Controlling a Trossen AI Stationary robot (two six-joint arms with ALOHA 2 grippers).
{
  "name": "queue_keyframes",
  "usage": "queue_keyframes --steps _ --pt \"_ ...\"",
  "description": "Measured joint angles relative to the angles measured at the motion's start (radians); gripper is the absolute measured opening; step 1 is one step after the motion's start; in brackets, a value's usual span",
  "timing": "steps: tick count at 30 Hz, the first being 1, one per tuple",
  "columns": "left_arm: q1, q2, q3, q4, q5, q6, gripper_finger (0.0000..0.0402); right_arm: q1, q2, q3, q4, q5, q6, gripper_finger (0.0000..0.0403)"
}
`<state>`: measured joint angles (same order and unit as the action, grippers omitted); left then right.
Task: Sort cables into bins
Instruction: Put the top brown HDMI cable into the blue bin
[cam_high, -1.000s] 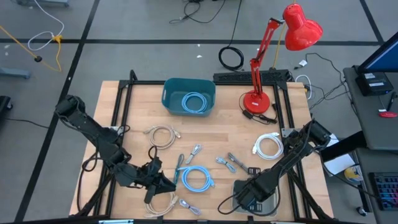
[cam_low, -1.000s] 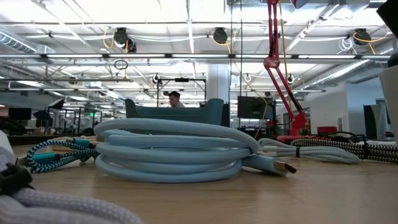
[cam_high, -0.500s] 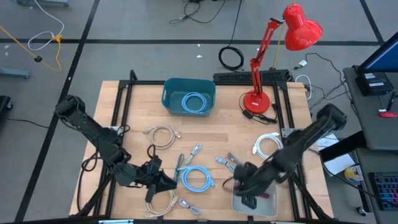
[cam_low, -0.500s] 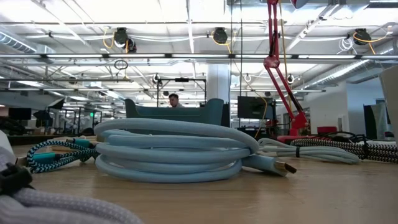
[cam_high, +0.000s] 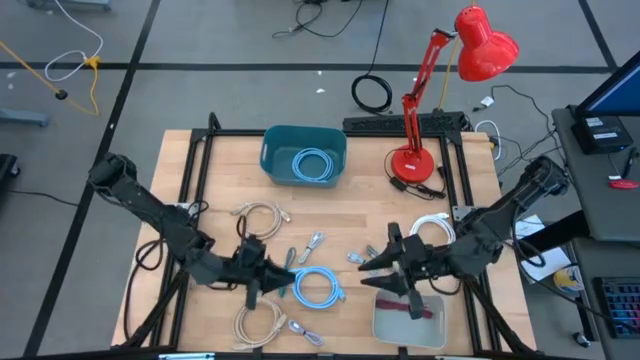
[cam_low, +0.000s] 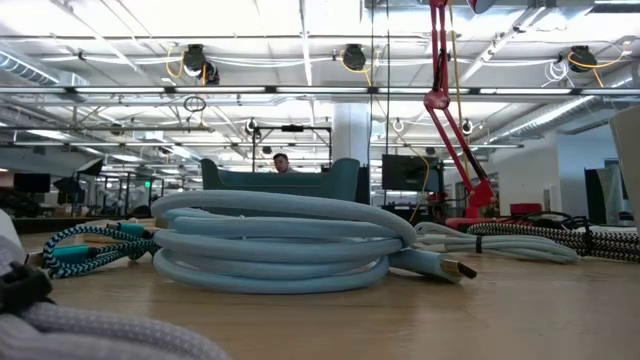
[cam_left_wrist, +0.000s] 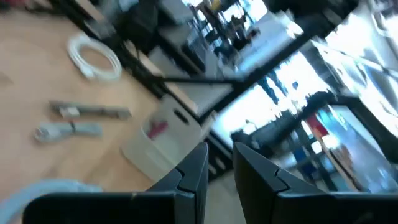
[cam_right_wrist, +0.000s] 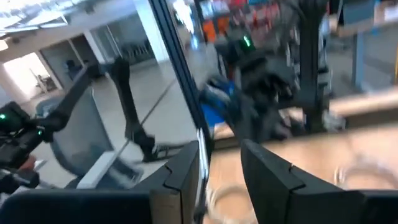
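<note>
My left gripper (cam_high: 272, 280) (cam_left_wrist: 221, 165) hovers open beside the light blue coil (cam_high: 315, 288) (cam_low: 270, 245) lying flat on the table, touching nothing. My right gripper (cam_high: 372, 272) (cam_right_wrist: 221, 163) is open and empty above the table, just beyond the far left corner of the pale grey tray (cam_high: 385, 325), next to short grey pieces (cam_high: 365, 260). A maroon piece (cam_high: 425, 310) lies in the tray. The dark teal tub (cam_high: 275, 150) holds another light blue coil (cam_high: 314, 165). Beige coils (cam_high: 258, 218) (cam_high: 258, 325), a white coil (cam_high: 432, 235) and a teal piece (cam_high: 288, 265) lie loose.
A red desk lamp (cam_high: 410, 160) stands at the far right of the table, its black cord beside its base. A black frame runs along the table's edges (cam_high: 190, 200). Bare wood shows between the tub and the loose cables.
My right gripper has risen from over the grey tray and swung toward the table's left and far side, turning to point left; the maroon piece now lies uncovered in the tray. My left gripper has shifted slightly toward the right, closer to the light blue coil.
</note>
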<state>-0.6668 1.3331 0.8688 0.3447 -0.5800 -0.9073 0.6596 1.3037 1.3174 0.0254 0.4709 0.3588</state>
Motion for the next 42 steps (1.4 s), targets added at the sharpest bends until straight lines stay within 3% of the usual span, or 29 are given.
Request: queue_keyframes --steps 4,8,13,16,25,33,42 --pt "0.075 0.0 0.0 0.042 -0.004 0.024 0.0076 -0.048 0.0 0.0 0.122 0.001 -0.109 0.011" --pt "0.165 0.0 0.0 0.089 0.053 0.015 0.0076 -0.106 -0.012 0.0 0.153 0.001 -0.117 0.011" --pt "0.293 -0.01 0.0 0.124 0.197 0.015 0.0076 -0.197 -0.062 0.0 0.047 -0.046 -0.109 0.011" --pt "0.36 -0.033 0.0 0.136 0.222 0.039 0.0076 -0.277 -0.103 0.0 -0.067 -0.092 -0.106 0.011" --pt "0.499 -0.17 0.0 0.06 0.248 0.155 0.0076 -0.62 -0.149 0.0 -0.267 -0.381 -0.086 0.011" --pt "0.566 -0.324 0.0 -0.242 0.243 0.172 0.0076 -0.816 -0.048 0.001 -0.455 -0.522 -0.094 0.011" --pt "0.604 -0.405 0.0 -0.71 0.216 0.048 0.0076 -0.796 0.09 0.0 -0.636 -0.552 -0.102 0.011"
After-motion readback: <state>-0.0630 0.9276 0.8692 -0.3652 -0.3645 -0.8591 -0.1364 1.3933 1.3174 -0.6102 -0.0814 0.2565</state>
